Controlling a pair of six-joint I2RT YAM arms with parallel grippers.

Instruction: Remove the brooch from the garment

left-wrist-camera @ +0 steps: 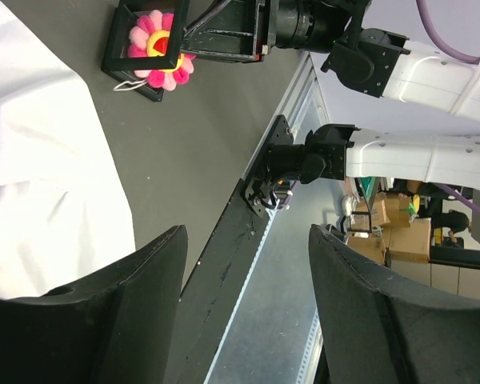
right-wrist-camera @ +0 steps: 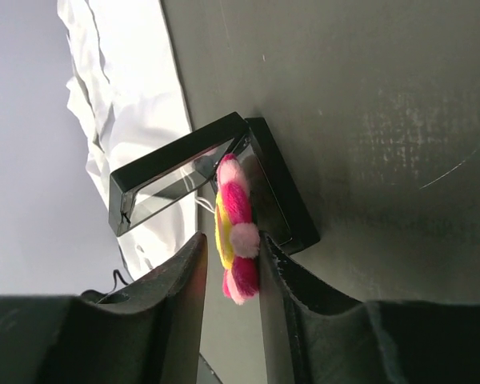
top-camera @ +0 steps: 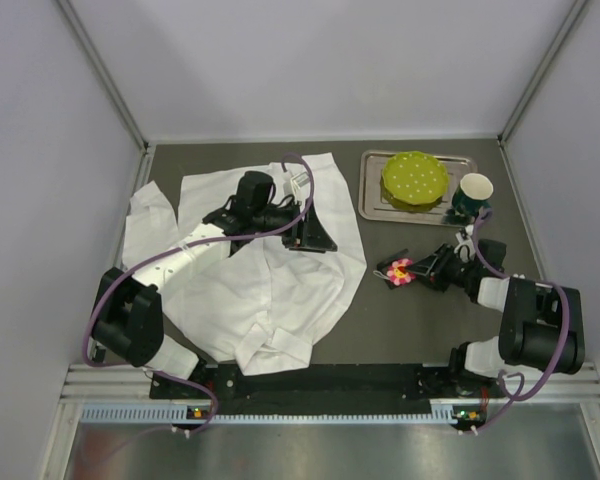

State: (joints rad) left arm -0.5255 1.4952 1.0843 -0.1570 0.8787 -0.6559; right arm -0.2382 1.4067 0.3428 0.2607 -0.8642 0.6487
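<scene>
The right gripper [right-wrist-camera: 232,254] is closed on the brooch [right-wrist-camera: 236,228]. It pinches the flower by its edge, probably because the flat face gives the fingers nothing to grip. The brooch is off the shirt [top-camera: 270,290] and sits at the small black frame [right-wrist-camera: 176,164] on the dark table [top-camera: 420,325], near the shirt's right edge.

The left gripper [left-wrist-camera: 246,244] has its fingers wide apart and holds nothing. It is over the shirt, well clear of the cloth.

The right wrist view shows the pinch, with the flower seen only edge-on. The left wrist view shows the flower's face inside the black square. Both the top view and the left wrist view show bare table between shirt and brooch.
</scene>
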